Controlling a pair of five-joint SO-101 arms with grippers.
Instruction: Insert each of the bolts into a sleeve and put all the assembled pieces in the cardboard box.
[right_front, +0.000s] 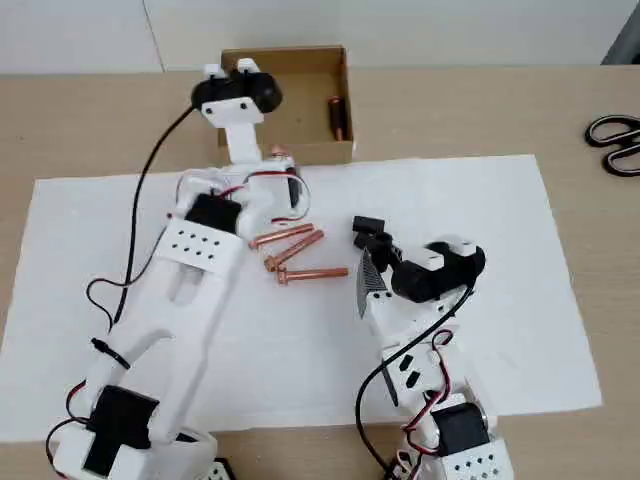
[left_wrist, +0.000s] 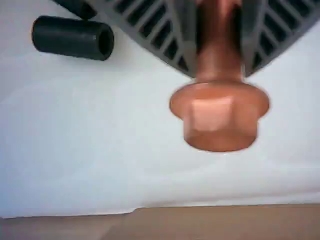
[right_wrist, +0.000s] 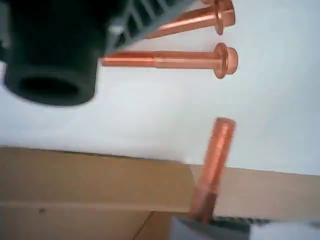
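My left gripper (right_front: 277, 165) is shut on a copper bolt (left_wrist: 218, 107), held by its shank just in front of the cardboard box (right_front: 230, 60). The bolt's hex head sticks out past the tips of the grey fingers (left_wrist: 150, 30). My right gripper (right_front: 371, 240) hangs over the white paper and is shut on a black sleeve (right_wrist: 50, 75), whose open bore faces the camera. A black sleeve (left_wrist: 72, 37) also lies farther off in the left wrist view. Three loose bolts (right_front: 297, 252) lie on the paper between the arms. One assembled piece (right_front: 338, 118) rests inside the box.
White paper (right_front: 500, 250) covers the middle of the wooden table. Scissors (right_front: 618, 143) lie at the far right edge. The box's front wall (right_wrist: 90, 180) stands close behind the left gripper's bolt (right_wrist: 216, 155). Cables trail along both arms.
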